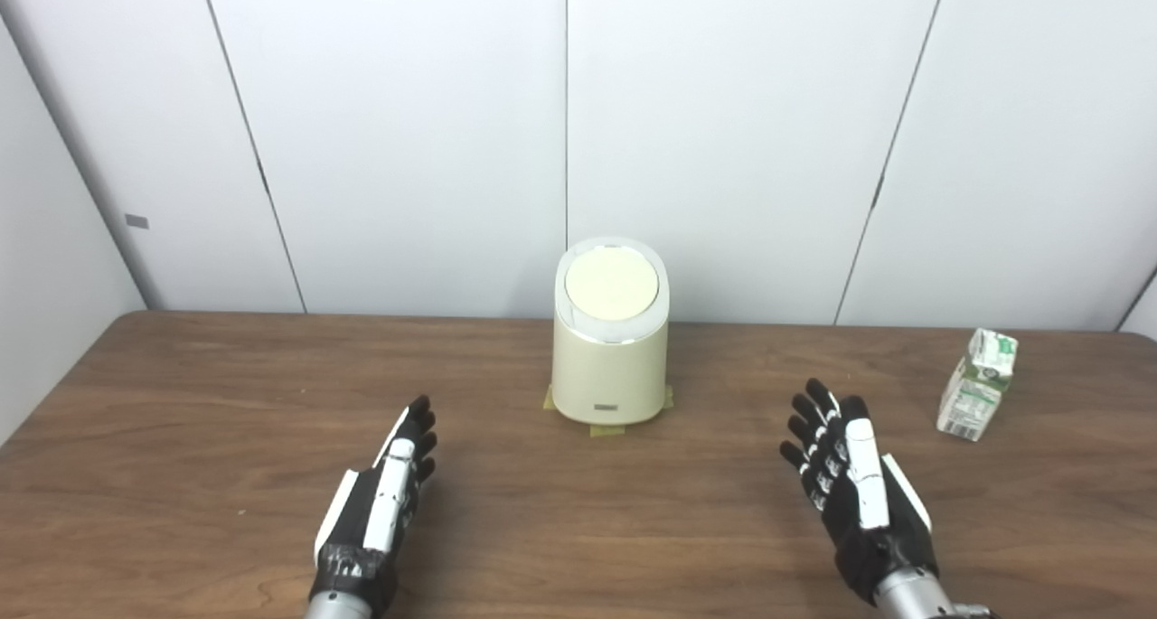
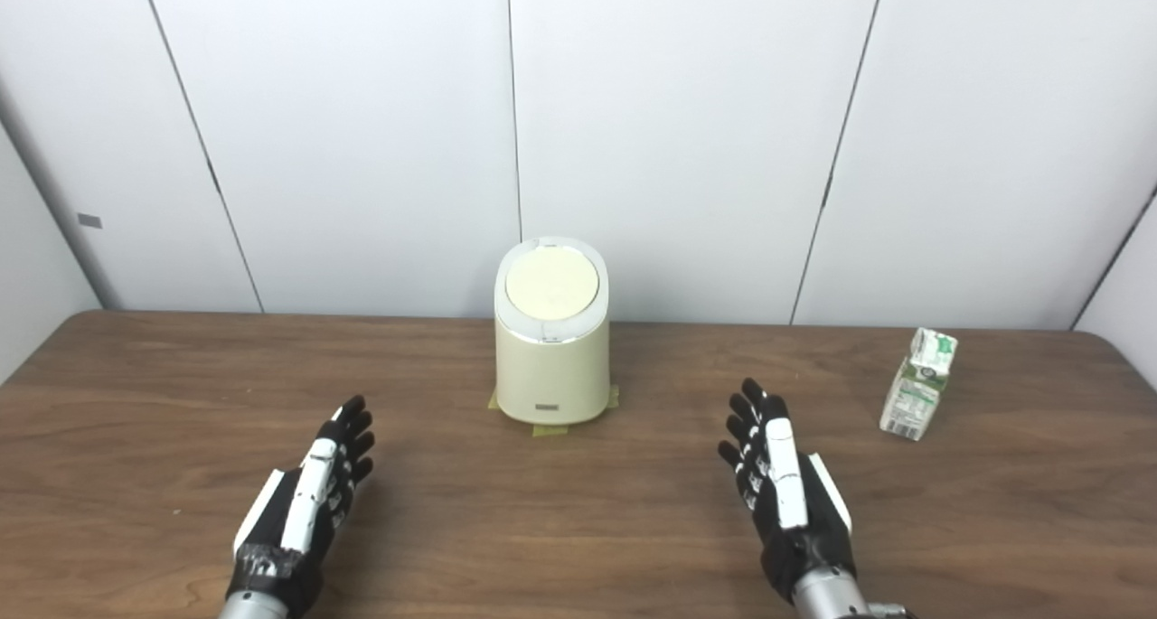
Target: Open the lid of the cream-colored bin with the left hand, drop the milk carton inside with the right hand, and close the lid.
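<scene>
Both the left hand (image 1: pixel 375 501) and right hand (image 1: pixel 854 488) hovered open and empty over the brown wooden tabletop (image 1: pixel 217 420); the cream-colored cylindrical bin (image 1: pixel 610 366) sat lid-closed, and the small green-and-white milk carton (image 1: pixel 978 384) stood far right.

Looking down and forward from head height, side by side, both sharing table (image 1: pixel 181 420), bin (image 1: pixel 610 366) beyond the fingertips, wall panels (image 2: pixel 362 131).

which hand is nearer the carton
Right. The right hand hovers open over the table just left of the carton and nearer the robot; the left hand is farther from the carton, left of the bin.
</scene>
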Available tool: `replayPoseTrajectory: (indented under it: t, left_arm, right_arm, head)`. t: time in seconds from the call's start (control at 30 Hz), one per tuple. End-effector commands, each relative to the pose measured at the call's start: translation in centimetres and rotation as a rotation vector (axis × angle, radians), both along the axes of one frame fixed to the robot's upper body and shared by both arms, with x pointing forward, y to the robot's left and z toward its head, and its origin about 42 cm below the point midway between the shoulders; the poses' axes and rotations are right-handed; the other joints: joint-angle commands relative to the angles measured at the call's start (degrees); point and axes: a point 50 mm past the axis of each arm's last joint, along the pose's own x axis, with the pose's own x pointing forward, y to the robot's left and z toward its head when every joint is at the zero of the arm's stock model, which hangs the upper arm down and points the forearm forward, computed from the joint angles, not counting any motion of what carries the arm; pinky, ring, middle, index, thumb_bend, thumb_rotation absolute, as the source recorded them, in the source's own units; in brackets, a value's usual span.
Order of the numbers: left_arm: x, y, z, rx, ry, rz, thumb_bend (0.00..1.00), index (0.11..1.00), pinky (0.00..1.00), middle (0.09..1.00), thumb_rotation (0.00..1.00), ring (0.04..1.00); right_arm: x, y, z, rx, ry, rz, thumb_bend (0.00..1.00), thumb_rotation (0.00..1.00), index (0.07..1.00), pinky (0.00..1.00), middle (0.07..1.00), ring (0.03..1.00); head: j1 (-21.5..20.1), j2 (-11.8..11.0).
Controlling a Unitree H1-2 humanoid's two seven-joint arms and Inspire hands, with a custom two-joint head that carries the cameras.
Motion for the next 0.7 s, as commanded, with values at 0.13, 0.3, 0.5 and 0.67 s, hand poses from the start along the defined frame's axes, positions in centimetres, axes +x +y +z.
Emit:
replayPoseTrajectory:
  t: [0.13,0.3,0.5,0.67]
  left_arm:
    - [0.7,-0.2,2.2,-0.014,-0.079,-0.014,0.42,1.000,1.00,1.000,1.00,1.000]
    - [0.7,-0.2,2.4,-0.024,-0.078,-0.013,0.46,1.000,1.00,1.000,1.00,1.000]
    - [0.9,0.1,2.7,0.042,-0.067,-0.006,0.47,1.000,1.00,1.000,0.98,1.000]
    - [1.8,-0.4,4.1,0.148,-0.037,0.016,0.51,1.000,0.99,0.991,0.74,0.980]
  right_arm:
    - [1.0,0.3,2.2,-0.019,-0.090,-0.010,0.67,1.00,0.981,0.94,0.979,0.984]
    - [1.0,0.3,2.3,-0.015,-0.100,-0.005,0.68,1.00,0.961,0.93,0.970,0.974]
    - [1.0,0.6,2.5,-0.011,-0.097,0.000,0.67,1.00,0.959,0.92,0.970,0.973]
    - [1.0,0.6,2.8,0.001,-0.094,0.005,0.65,1.00,0.972,0.93,0.981,0.986]
  head:
    - [-0.1,0.5]
    - [0.0,0.7]
    - [0.9,1.0]
    - [0.8,1.4]
